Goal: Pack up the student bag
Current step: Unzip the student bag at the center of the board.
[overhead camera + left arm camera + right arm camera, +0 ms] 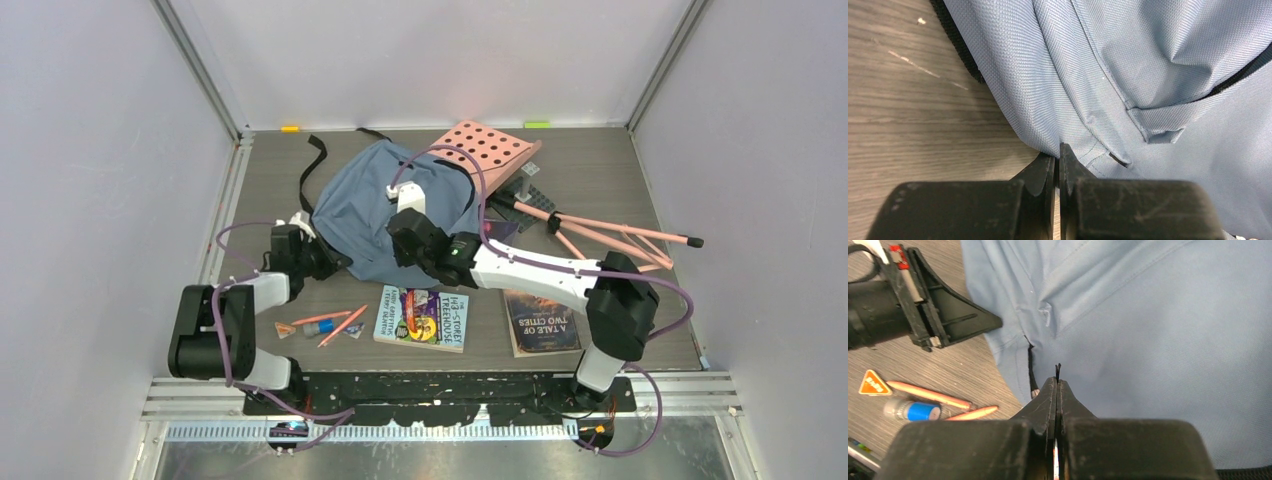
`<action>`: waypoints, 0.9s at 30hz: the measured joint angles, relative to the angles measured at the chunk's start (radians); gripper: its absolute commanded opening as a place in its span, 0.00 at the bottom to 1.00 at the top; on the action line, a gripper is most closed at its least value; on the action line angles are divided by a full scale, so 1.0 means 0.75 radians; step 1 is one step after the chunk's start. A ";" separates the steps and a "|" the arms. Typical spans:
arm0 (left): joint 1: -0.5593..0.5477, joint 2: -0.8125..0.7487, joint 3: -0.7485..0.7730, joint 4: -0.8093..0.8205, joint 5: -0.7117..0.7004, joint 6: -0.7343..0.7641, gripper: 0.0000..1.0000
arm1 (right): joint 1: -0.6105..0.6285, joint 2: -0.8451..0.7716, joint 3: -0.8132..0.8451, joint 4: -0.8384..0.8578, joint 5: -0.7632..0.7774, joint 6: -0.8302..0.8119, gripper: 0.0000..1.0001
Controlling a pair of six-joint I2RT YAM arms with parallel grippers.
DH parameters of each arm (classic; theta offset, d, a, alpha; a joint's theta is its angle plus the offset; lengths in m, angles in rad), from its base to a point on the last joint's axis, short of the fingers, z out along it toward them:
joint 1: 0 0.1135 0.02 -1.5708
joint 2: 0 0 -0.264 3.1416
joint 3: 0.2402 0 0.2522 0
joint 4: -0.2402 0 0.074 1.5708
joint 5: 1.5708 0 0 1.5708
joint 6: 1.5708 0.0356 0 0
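The student bag (385,205), a dusty-blue fabric backpack with black straps, lies flat in the middle of the table. My left gripper (335,262) is at its near left edge; in the left wrist view the gripper (1057,150) is shut and pinches the bag's (1148,75) fabric hem. My right gripper (405,235) is over the bag's front part. In the right wrist view the gripper (1057,380) is shut on a thin black zipper pull (1058,369) sticking up from the bag (1148,330). The zipper (1030,370) shows as a short dark slit.
Two books, the Treehouse one (422,317) and A Tale of Two Cities (540,322), lie near the front. Pencils (335,322), a small blue-and-white tube (910,410) and an orange triangle (875,383) lie front left. A pink perforated board (490,148) and pink rods (620,240) are back right.
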 measured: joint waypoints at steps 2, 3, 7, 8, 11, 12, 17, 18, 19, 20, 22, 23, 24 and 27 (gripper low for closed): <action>0.000 -0.021 -0.012 -0.015 -0.020 0.001 0.00 | 0.000 -0.022 -0.058 0.028 0.009 -0.004 0.00; 0.000 -0.036 -0.019 -0.022 -0.032 0.002 0.00 | 0.002 -0.040 -0.092 0.039 0.014 -0.005 0.01; -0.004 -0.086 -0.033 -0.057 -0.055 0.003 0.00 | 0.008 -0.105 -0.177 0.065 0.025 -0.006 0.00; -0.006 -0.092 -0.034 -0.063 -0.060 0.003 0.01 | 0.010 -0.117 -0.185 0.071 0.026 -0.008 0.01; -0.006 -0.098 -0.034 -0.075 -0.060 0.018 0.39 | 0.011 -0.140 -0.187 0.094 0.026 -0.014 0.01; -0.007 -0.104 -0.034 -0.083 -0.062 0.036 0.56 | 0.011 -0.143 -0.186 0.097 0.026 -0.015 0.00; -0.008 -0.281 -0.046 -0.183 -0.132 0.130 0.84 | 0.011 -0.138 -0.142 0.098 0.023 -0.033 0.00; -0.011 -0.359 -0.055 -0.197 -0.160 0.143 0.87 | 0.011 -0.129 -0.115 0.097 0.021 -0.041 0.01; -0.017 -0.449 -0.070 -0.214 -0.179 0.163 0.88 | 0.011 -0.117 -0.086 0.092 0.013 -0.048 0.00; -0.022 -0.553 -0.088 -0.219 -0.199 0.178 0.89 | 0.011 -0.104 -0.061 0.092 0.008 -0.054 0.00; -0.036 -0.756 -0.129 -0.197 -0.206 0.205 0.92 | 0.011 -0.063 0.013 0.075 -0.011 -0.066 0.00; -0.042 -0.819 -0.149 -0.173 -0.199 0.212 0.92 | 0.011 -0.044 0.043 0.067 -0.021 -0.072 0.00; -0.049 -0.898 -0.186 -0.114 -0.168 0.214 0.92 | 0.011 -0.019 0.080 0.054 -0.034 -0.080 0.00; -0.072 -0.996 -0.278 0.022 -0.056 0.210 0.91 | 0.011 0.031 0.145 0.025 -0.063 -0.089 0.00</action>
